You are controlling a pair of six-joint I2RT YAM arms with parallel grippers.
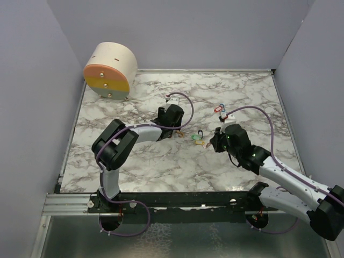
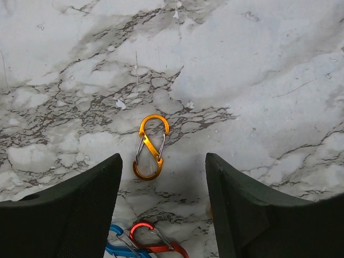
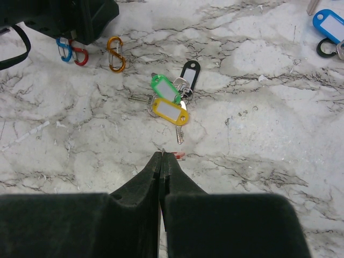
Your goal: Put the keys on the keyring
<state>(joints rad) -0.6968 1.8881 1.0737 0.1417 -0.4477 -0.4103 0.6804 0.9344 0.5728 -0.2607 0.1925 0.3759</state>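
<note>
Left end effector (image 2: 164, 161) open; orange carabiner (image 2: 150, 147) lies flat on the table (image 2: 258, 64) between its fingertips, touching neither. Right end effector (image 3: 162, 155) closed, just below the keys (image 3: 171, 97), which lie mid-frame with bare marble around them. Only the top view shows the round box (image 1: 110, 70) at the upper-left wall.

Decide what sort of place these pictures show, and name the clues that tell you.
Probably a robot test bench, not a home: a marble-patterned table walled by plain grey panels, two robot arms bolted at its near edge, and small practice items, tagged keys and clips.
</note>
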